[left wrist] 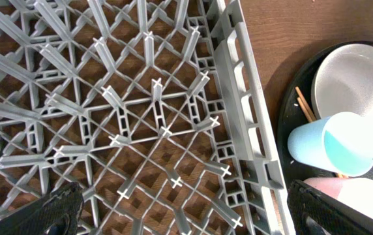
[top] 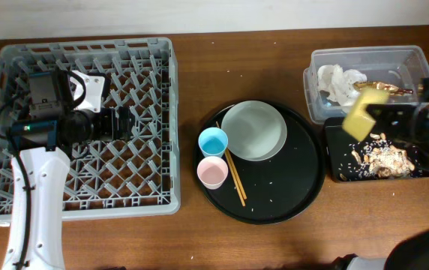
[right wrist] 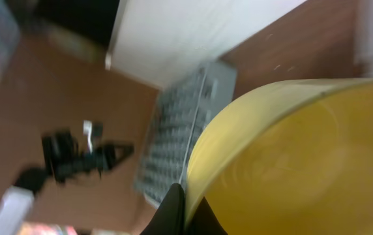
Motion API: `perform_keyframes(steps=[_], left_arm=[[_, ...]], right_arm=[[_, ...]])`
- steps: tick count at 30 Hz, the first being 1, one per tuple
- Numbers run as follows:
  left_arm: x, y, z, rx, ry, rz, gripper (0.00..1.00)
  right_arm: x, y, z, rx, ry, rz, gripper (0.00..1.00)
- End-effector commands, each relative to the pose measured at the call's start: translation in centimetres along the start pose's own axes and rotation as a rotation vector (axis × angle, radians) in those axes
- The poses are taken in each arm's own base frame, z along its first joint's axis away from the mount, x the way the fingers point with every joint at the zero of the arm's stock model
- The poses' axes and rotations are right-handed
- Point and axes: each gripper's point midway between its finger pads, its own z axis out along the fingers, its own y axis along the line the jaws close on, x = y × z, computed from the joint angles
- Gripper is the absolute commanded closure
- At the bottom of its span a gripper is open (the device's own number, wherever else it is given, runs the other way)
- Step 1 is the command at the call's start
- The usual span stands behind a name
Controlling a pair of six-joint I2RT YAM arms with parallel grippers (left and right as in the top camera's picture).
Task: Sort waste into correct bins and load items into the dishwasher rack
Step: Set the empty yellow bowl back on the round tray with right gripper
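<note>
My right gripper [top: 382, 114] is shut on the rim of the yellow bowl [top: 364, 115] and holds it tilted in the air over the near edge of the clear tub [top: 364, 56] and the shallow black tray [top: 333, 154]. In the right wrist view the bowl [right wrist: 304, 163] fills the lower right of the frame, with a finger [right wrist: 185, 210] pinching its rim. White tissue [top: 340, 81] and gold foil [top: 385, 87] lie in the tub. Food scraps [top: 383, 159] lie in the black tray. My left gripper [top: 127, 124] [left wrist: 193, 215] is open and empty above the grey rack [top: 87, 45] [left wrist: 232, 78].
A large round black tray [top: 304, 195] holds the grey-green plate [top: 253, 130] [left wrist: 356, 81], light-blue cup [top: 214, 141] [left wrist: 333, 145], pink cup [top: 212, 172] [left wrist: 353, 196] and chopsticks [top: 235, 174] [left wrist: 304, 108]. Small crumbs dot this tray.
</note>
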Motion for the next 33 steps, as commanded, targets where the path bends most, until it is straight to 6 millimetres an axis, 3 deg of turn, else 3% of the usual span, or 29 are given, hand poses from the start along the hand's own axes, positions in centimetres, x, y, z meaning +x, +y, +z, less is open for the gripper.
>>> perform_keyframes(steps=[1, 5, 6, 8, 10, 15, 16, 17, 18, 20, 22, 23, 25, 27, 29, 32, 33], left_arm=[[-0.5, 0.0, -0.3, -0.002, -0.013, 0.017, 0.01], [-0.5, 0.0, -0.3, -0.002, -0.013, 0.016, 0.01], [-0.5, 0.0, -0.3, -0.002, -0.013, 0.017, 0.01], [-0.5, 0.0, -0.3, -0.002, -0.013, 0.017, 0.01], [-0.5, 0.0, -0.3, -0.002, -0.013, 0.017, 0.01], [-0.5, 0.0, -0.3, -0.002, -0.013, 0.017, 0.01], [-0.5, 0.0, -0.3, -0.002, -0.013, 0.017, 0.01], [-0.5, 0.0, -0.3, -0.002, -0.013, 0.017, 0.01], [-0.5, 0.0, -0.3, -0.002, -0.013, 0.017, 0.01], [-0.5, 0.0, -0.3, -0.001, -0.013, 0.016, 0.01], [-0.5, 0.0, -0.3, -0.002, -0.013, 0.017, 0.01], [-0.7, 0.0, -0.3, 0.000, -0.022, 0.019, 0.01], [-0.7, 0.0, -0.3, 0.000, -0.022, 0.019, 0.01], [-0.7, 0.0, -0.3, 0.000, -0.022, 0.019, 0.01], [-0.7, 0.0, -0.3, 0.000, -0.022, 0.019, 0.01], [-0.7, 0.0, -0.3, 0.000, -0.022, 0.019, 0.01], [-0.7, 0.0, -0.3, 0.000, -0.021, 0.019, 0.01]], right_arm=[[4.3, 2.3, 3.2, 0.199, 0.217, -0.110, 0.96], [10.7, -1.6, 6.4, 0.701, 0.533, -0.121, 0.96], [12.4, -3.3, 6.9, 0.906, 0.587, -0.129, 0.96], [15.2, -4.6, 8.8, 0.985, 0.658, -0.134, 0.96], [18.3, -7.2, 10.6, 1.010, 0.734, -0.103, 0.96], [22.3, -10.7, 13.9, 0.995, 0.850, -0.130, 0.96], [22.6, -10.9, 14.1, 0.998, 0.861, -0.132, 0.93], [22.7, -11.2, 14.3, 1.000, 0.866, -0.128, 0.76], [22.8, -11.2, 14.3, 1.000, 0.866, -0.127, 0.59], [22.3, -10.3, 14.9, 0.969, 0.856, -0.119, 0.56], [19.5, -6.4, 17.2, 0.851, 0.778, -0.140, 0.55], [17.6, -2.7, 18.6, 0.744, 0.732, -0.157, 0.51], [18.1, -1.0, 19.6, 0.680, 0.744, -0.168, 0.51], [21.0, -1.3, 21.1, 0.692, 0.784, -0.167, 0.59], [23.2, -2.9, 22.6, 0.759, 0.784, -0.149, 0.63], [25.2, -4.1, 23.9, 0.792, 0.815, -0.138, 0.72], [25.7, -4.8, 24.0, 0.812, 0.830, -0.121, 0.81]])
